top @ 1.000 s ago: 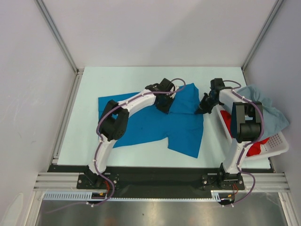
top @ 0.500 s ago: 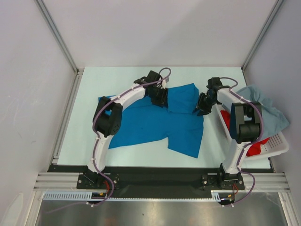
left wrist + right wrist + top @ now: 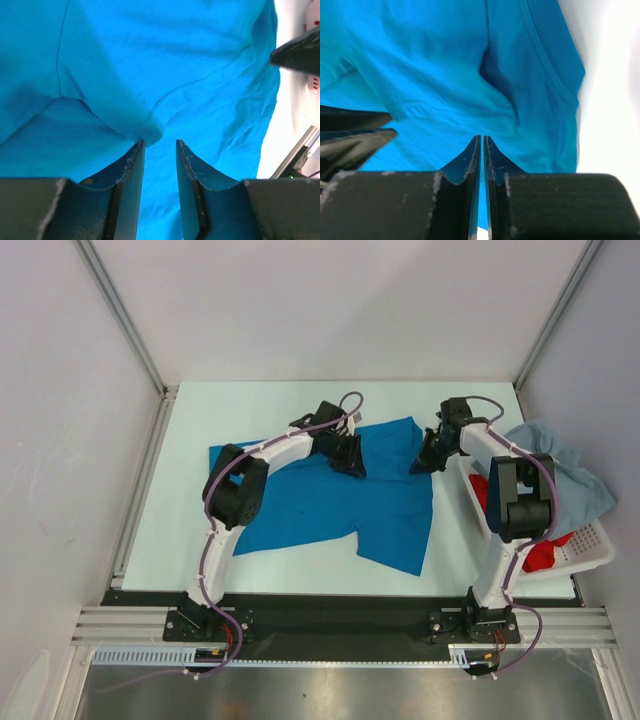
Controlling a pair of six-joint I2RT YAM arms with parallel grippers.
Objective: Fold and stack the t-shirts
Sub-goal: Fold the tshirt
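Overhead I note the bright blue t-shirt [image 3: 335,510] lying on the table [image 3: 190,430], left claw [image 3: 354,464] and right claw [image 3: 421,464] near its far edge; only the wrist views show the left one parted beside a cloth ridge and the right one closed to a slit over the cloth.

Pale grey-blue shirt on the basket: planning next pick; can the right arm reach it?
Probably yes: the pale grey-blue cloth shirt lies uncovered on the white slatted plastic basket beside that arm.
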